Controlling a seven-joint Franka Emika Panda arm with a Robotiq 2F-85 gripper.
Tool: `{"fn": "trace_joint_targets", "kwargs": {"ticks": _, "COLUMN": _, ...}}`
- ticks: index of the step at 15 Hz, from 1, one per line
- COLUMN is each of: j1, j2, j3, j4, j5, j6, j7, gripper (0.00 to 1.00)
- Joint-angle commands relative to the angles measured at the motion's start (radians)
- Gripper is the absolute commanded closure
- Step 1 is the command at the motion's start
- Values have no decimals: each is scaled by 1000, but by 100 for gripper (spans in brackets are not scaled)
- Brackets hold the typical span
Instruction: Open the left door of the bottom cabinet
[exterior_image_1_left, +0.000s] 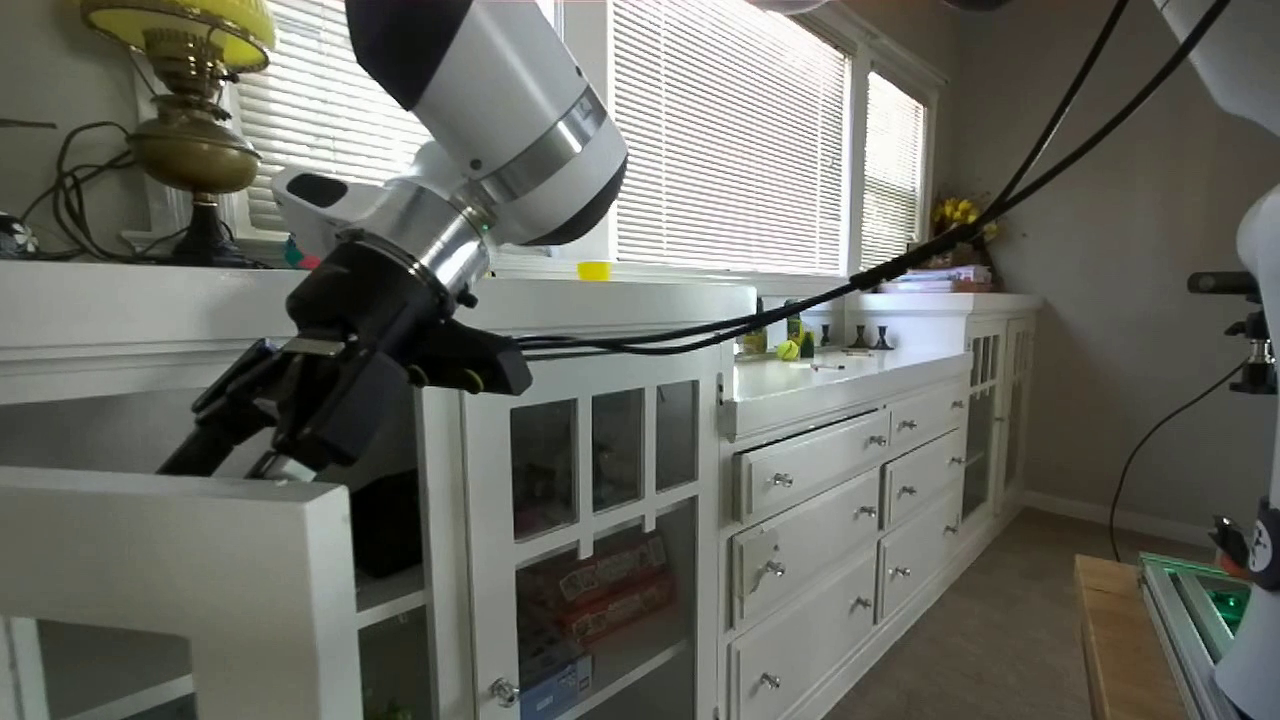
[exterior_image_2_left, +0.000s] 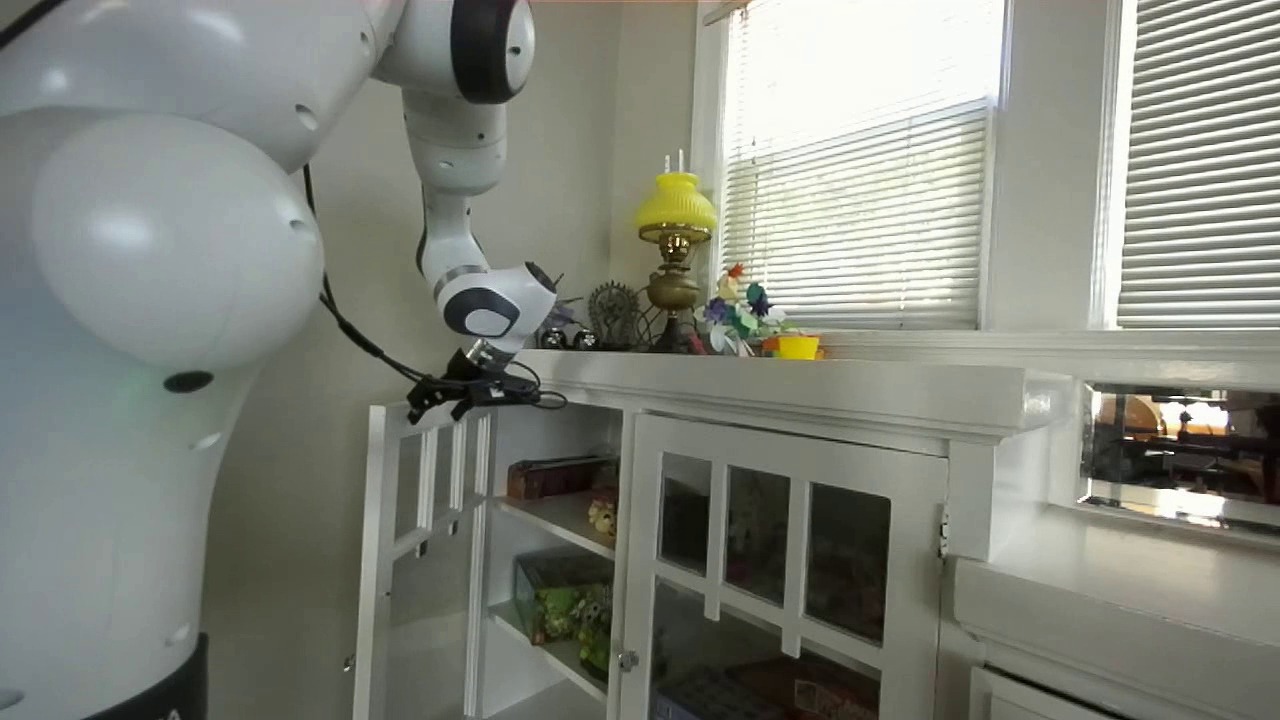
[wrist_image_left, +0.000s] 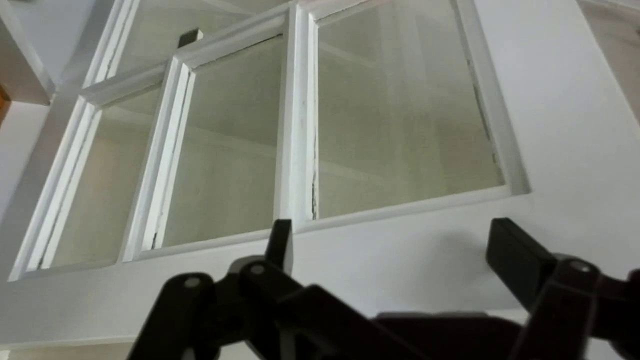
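The left door of the bottom cabinet stands swung open, out from the cabinet front, in both exterior views. Its white frame and glass panes fill the wrist view. My gripper is open and empty, fingers spread before the door's broad white rail. In an exterior view the gripper is on the cabinet side of the door, its fingertips partly hidden behind the top rail. It shows at the door's top edge in an exterior view. I cannot tell whether it touches the door.
The glazed door beside it is closed, with a small knob. Shelves inside the open part hold boxes and figures. A yellow lamp and a yellow pot stand on top. Drawers lie further along.
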Motion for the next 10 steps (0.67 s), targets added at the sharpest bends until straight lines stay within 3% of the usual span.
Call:
{"fn": "trace_joint_targets", "kwargs": {"ticks": 1, "j1": 47, "j2": 75, "j3": 7, "j4": 93, "j5": -5, "j6": -11, "j7": -6, "gripper": 0}}
{"fn": "trace_joint_targets", "kwargs": {"ticks": 10, "j1": 153, "j2": 220, "j3": 5, "j4": 305, "j5": -120, "j6": -53, "j7": 39, "gripper": 0}}
